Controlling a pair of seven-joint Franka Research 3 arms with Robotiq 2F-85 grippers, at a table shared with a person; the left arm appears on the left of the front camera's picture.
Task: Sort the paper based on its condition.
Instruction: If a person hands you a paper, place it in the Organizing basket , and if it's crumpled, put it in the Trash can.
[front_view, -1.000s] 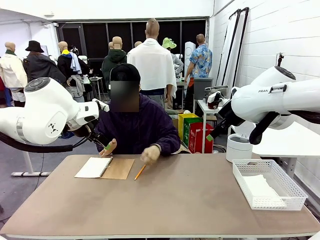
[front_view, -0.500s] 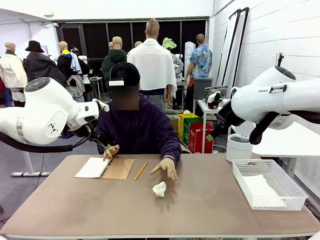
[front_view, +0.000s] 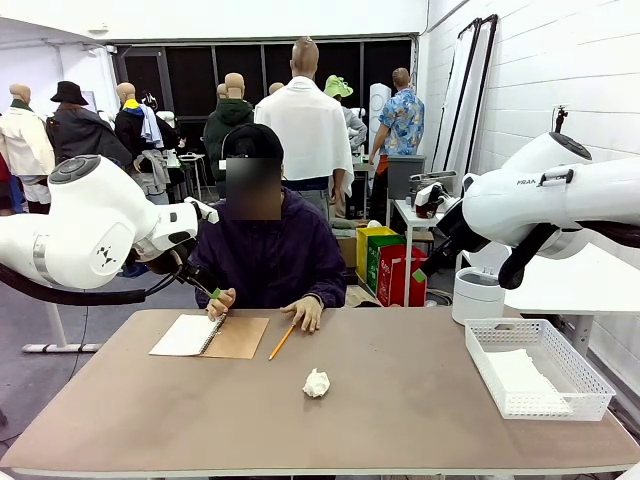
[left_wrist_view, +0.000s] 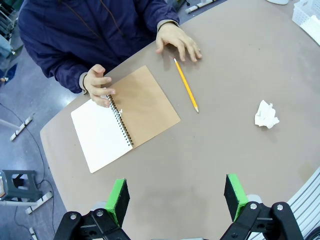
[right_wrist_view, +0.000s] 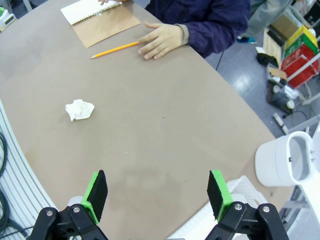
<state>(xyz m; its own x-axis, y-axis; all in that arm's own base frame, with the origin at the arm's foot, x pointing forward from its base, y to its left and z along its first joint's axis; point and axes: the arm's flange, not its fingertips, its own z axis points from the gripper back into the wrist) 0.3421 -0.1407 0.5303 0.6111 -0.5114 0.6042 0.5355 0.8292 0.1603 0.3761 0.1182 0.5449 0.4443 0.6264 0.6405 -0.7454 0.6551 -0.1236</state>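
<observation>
- A crumpled ball of paper (front_view: 316, 382) now lies near the middle of the surface (front_view: 200, 410). A second ago that spot was bare, and half a second ago the person's hand hovered just above the ball.
- That hand (front_view: 303, 312) has drawn back to the far edge and rests flat beside the yellow pencil (front_view: 280, 344). The other hand (front_view: 219, 300) sits on the spiral binding of the open notebook (front_view: 210, 336).
- In the left wrist view the wad (left_wrist_view: 266, 114) lies well apart from the notebook (left_wrist_view: 125, 119) and pencil (left_wrist_view: 186, 85), with nothing touching it.
- The white mesh basket (front_view: 536, 368) stands at the robot's right end of the surface, and flat white sheets (front_view: 525, 376) lie inside it — well apart from the ball.
- The left pincer (left_wrist_view: 175, 195) is spread wide and empty, hanging above the surface on the notebook side.
- The right pincer (right_wrist_view: 156, 192) is likewise wide and empty, high over the surface, with the ball (right_wrist_view: 79, 109) ahead of it.
- My reading: the person has handed over a piece to sort, and its crushed state decides where it goes — probably not with the flat sheets.
- Neither arm has begun to reach, so the pick-up is not yet started.
</observation>
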